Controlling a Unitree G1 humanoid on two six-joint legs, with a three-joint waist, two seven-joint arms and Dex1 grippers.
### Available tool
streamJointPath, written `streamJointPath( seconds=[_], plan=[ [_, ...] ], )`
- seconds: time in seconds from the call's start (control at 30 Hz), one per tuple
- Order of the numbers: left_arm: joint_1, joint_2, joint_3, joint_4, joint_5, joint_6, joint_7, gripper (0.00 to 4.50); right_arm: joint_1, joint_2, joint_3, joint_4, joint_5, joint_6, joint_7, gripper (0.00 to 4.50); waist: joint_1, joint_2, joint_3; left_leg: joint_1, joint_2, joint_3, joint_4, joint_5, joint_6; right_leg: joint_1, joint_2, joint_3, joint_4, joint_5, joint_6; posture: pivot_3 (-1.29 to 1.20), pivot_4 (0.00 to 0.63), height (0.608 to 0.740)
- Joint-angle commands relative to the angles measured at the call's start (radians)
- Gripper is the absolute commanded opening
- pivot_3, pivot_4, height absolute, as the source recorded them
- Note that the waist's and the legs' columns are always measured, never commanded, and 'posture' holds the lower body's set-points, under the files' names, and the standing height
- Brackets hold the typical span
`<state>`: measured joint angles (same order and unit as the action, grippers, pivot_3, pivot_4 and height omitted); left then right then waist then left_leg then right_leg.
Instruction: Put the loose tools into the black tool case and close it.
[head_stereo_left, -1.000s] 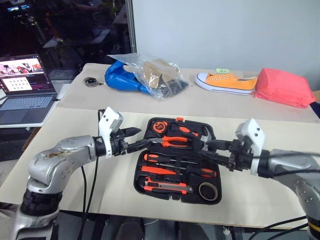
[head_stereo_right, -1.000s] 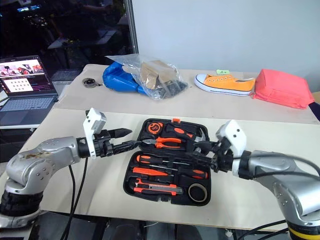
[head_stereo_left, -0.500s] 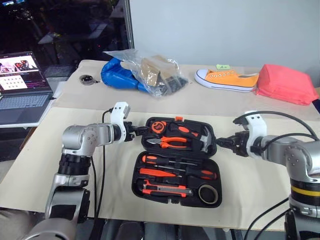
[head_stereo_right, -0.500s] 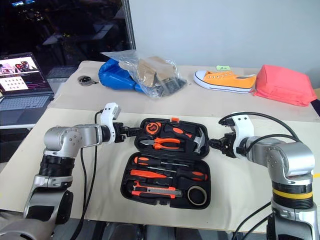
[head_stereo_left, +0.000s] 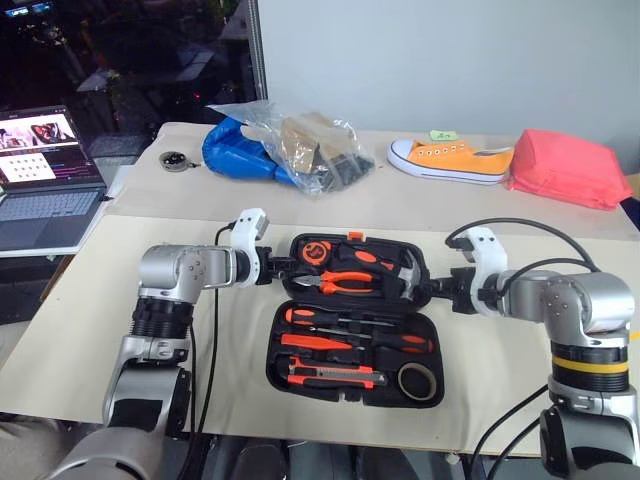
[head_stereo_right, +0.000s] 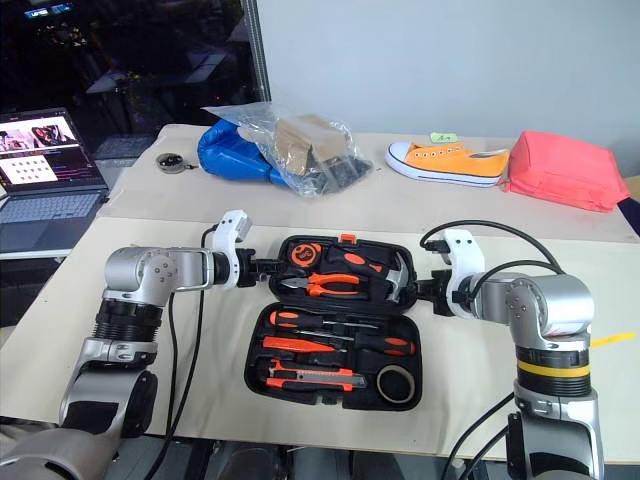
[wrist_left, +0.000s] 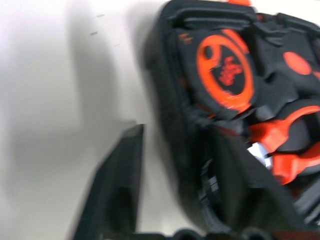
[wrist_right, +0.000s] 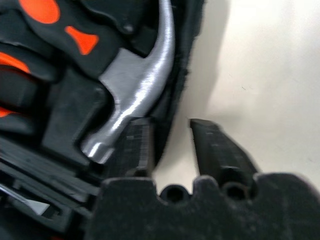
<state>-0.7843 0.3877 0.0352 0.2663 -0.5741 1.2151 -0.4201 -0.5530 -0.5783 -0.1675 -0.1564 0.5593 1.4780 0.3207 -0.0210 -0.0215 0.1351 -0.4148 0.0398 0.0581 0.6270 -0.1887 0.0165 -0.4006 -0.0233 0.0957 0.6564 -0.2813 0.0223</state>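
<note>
Black tool case (head_stereo_left: 354, 322), lying open, orange-handled tools in moulded slots

Black tool case (head_stereo_left: 352, 378), orange-and-black tools, orange shoe (head_stereo_left: 452, 161), pink-red bundle (head_stereo_left: 565, 170)

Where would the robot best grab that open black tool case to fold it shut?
Probably by the short side walls on the far half of the black tool case, one claw from each side. It lies flat open, hinged across the middle, so that half can swing up and over. The left claw and right claw sit at those walls.
</note>
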Motion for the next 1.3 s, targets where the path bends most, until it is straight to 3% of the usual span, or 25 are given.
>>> streamJointPath(
  seconds=[0.03,0.23,0.37,0.5,0.6,0.67,0.73,0.9,1.1,1.3],
  plan=[
    [-0.032,-0.015,-0.001,0.038,0.022,-0.016,-0.017,0.08,-0.036,0.000,0.018,0.022,-0.048,-0.051,-0.019,0.00,0.000,0.000,0.000,0.001,-0.001,0.000,0.000,0.000,0.000,0.002,0.000,0.000,0.000,0.000,0.000,0.00,0.150,0.740],
    [-0.098,-0.032,-0.013,0.170,0.094,-0.118,-0.036,0.08,-0.112,0.065,0.052,0.073,-0.098,-0.126,-0.044,0.00,-0.012,0.000,0.000,0.011,-0.004,-0.002,0.000,0.000,0.001,0.011,0.000,0.000,0.000,-0.001,0.003,0.00,0.150,0.740],
    [-0.202,-0.037,-0.020,0.347,0.173,-0.285,-0.073,0.08,-0.198,0.134,0.090,0.183,-0.174,-0.283,-0.070,0.00,-0.025,0.000,0.000,0.010,-0.006,-0.004,0.000,0.003,0.001,0.010,0.000,0.000,0.000,0.000,0.005,0.00,0.150,0.740],
    [-0.263,-0.039,-0.029,0.445,0.235,-0.447,-0.127,0.08,-0.245,0.174,0.112,0.287,-0.241,-0.474,-0.062,0.00,-0.029,0.001,0.001,0.007,-0.006,-0.005,-0.002,0.006,0.000,0.006,0.001,0.001,0.000,0.001,0.006,0.00,0.150,0.740],
    [-0.252,-0.030,-0.029,0.403,0.246,-0.487,-0.177,0.08,-0.235,0.165,0.152,0.298,-0.291,-0.615,-0.025,0.00,-0.026,0.001,0.000,-0.003,-0.006,-0.006,-0.004,0.006,0.000,-0.005,0.001,0.001,0.000,0.004,0.001,0.00,0.150,0.740],
    [-0.140,-0.006,-0.042,0.205,0.246,-0.561,-0.225,0.08,-0.149,0.169,0.147,0.206,-0.301,-0.801,0.031,0.00,-0.023,0.001,0.000,-0.012,-0.006,-0.006,-0.004,0.008,-0.003,-0.013,0.001,0.001,0.004,0.004,0.000,0.00,0.150,0.740],
    [-0.059,0.006,-0.045,0.072,0.254,-0.621,-0.233,0.08,-0.087,0.188,0.117,0.132,-0.276,-0.862,0.054,0.00,-0.021,0.002,0.000,-0.020,-0.006,-0.006,-0.007,0.011,-0.010,-0.023,-0.001,0.002,0.006,0.004,0.001,0.00,0.150,0.740],
    [0.149,0.062,-0.094,-0.188,0.316,-0.838,-0.298,0.08,0.156,0.165,0.118,-0.097,-0.270,-1.031,0.157,0.00,-0.009,0.002,0.000,-0.021,-0.004,-0.006,-0.016,0.013,-0.015,-0.025,-0.002,0.000,0.006,0.004,0.002,0.00,0.150,0.740],
    [0.314,0.158,-0.143,-0.288,0.454,-1.141,-0.353,0.08,0.351,0.083,0.110,-0.175,-0.322,-1.208,0.251,0.00,0.003,0.002,0.000,-0.018,-0.005,-0.006,-0.013,0.009,-0.007,-0.021,-0.003,0.001,0.002,0.005,0.000,0.00,0.150,0.740],
    [0.435,0.240,-0.124,-0.251,0.534,-1.417,-0.370,0.08,0.501,0.018,0.084,-0.155,-0.456,-1.520,0.257,0.00,0.002,0.001,0.001,0.011,-0.004,0.001,-0.014,0.010,-0.005,0.009,-0.003,0.000,-0.006,0.003,0.001,0.00,0.150,0.740]
  ],
)
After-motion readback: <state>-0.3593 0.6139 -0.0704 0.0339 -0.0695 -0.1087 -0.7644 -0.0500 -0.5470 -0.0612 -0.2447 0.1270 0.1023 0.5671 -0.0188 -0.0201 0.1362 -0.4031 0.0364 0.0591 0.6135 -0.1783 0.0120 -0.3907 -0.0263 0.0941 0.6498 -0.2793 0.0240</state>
